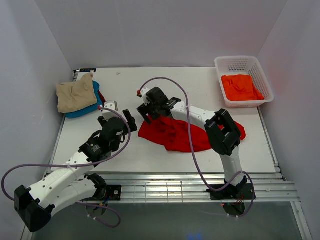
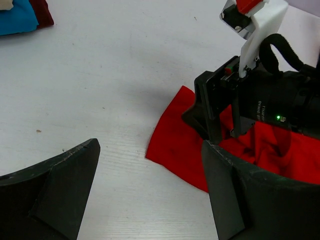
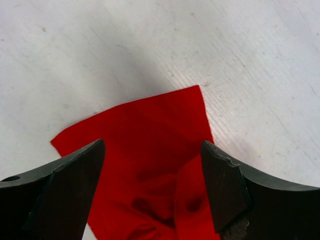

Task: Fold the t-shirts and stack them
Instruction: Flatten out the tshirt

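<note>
Red t-shirt [image 1: 175,134] lies crumpled mid-bench [image 1: 200,85]; right gripper [image 3: 152,150] gapes wide, holding nothing, over its left corner; left gripper [image 2: 150,145], equally wide and empty, sits beside that corner.

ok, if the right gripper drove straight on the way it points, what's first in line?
Probably the bright red t-shirt: its corner lies between the open jaws of the right gripper, with bare table beyond. Depth unclear.
</note>
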You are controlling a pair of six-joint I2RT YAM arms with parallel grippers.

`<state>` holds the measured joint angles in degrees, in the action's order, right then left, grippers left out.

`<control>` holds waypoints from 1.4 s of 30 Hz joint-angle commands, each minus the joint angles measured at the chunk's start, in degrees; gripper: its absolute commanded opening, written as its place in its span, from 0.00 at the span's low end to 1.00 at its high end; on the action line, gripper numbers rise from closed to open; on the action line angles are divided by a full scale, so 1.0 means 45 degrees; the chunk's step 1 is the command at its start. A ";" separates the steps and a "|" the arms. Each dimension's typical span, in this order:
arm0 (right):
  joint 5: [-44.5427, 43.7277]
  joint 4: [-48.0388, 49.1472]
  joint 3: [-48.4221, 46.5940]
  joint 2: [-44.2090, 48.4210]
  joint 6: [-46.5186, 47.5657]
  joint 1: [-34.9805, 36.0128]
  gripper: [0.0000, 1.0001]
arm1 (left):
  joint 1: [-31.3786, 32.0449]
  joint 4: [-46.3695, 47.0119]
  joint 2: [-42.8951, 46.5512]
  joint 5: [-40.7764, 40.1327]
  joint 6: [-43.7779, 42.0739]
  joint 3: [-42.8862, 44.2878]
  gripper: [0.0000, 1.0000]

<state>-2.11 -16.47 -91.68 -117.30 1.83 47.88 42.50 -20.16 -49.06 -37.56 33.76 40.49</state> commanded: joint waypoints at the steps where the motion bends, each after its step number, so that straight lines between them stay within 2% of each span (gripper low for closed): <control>1: -0.0819 0.0104 -0.0565 -0.0241 0.0687 -0.0151 0.82 | -0.0011 -0.0109 0.0511 -0.0305 -0.0138 0.0339 0.93; 7: -0.1114 0.0300 -0.0896 -0.1082 0.1215 -0.0249 0.79 | -0.0011 0.0203 0.0550 -0.0130 -0.0217 0.0143 0.93; 15: 0.0252 0.0828 -0.0877 -0.1844 0.1372 -0.0483 0.73 | 0.0008 0.0223 0.0784 -0.0149 -0.0255 0.0104 0.93; 18: 0.0351 0.0750 -0.0935 -0.2059 0.1333 -0.0522 0.68 | -0.0011 0.0203 0.0862 -0.0188 -0.0295 0.0123 0.93; 22: 0.0332 0.0711 -0.0916 -0.2274 0.1313 -0.0561 0.49 | -0.0011 0.0223 0.0999 -0.0247 -0.0314 0.0065 0.93; 23: 0.0332 0.0672 -0.0935 -0.2390 0.1294 -0.0561 0.37 | 0.0008 0.0204 0.1038 -0.0247 -0.0314 0.0045 0.93; 25: 0.0352 0.0574 -0.1052 -0.2585 0.1294 -0.0561 0.23 | -0.0011 0.0223 0.1019 -0.0266 -0.0353 0.0065 0.93; 26: 0.0332 0.0574 -0.1091 -0.2645 0.1294 -0.0561 0.18 | 0.0008 0.0223 0.1038 -0.0266 -0.0353 0.0045 0.93; 28: 0.0332 0.0516 -0.1286 -0.2878 0.1294 -0.0581 0.14 | -0.0011 0.0223 0.1077 -0.0286 -0.0373 0.0026 0.93; 29: 0.0332 0.0457 -0.1403 -0.2976 0.1274 -0.0581 0.08 | 0.0008 0.0204 0.1097 -0.0286 -0.0373 -0.0013 0.93; 33: -0.0406 0.0106 -0.2164 -0.3192 0.0964 -0.0581 0.08 | 0.0008 0.0203 0.1233 -0.0403 -0.0431 0.0006 0.93; 37: -0.1677 -0.0616 -0.3627 -0.2376 0.0591 -0.0639 0.08 | -0.0011 0.0184 0.1350 -0.0461 -0.0471 -0.0013 0.93; 42: -0.3784 -0.2372 -0.7571 -0.1105 0.0824 -0.0659 0.08 | -0.0011 0.0223 0.1351 -0.0481 -0.0392 -0.0052 0.93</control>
<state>-11.00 -25.15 -114.59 -130.76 5.37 45.32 42.50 -19.66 -43.77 -38.79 32.34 40.45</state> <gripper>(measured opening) 0.081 0.927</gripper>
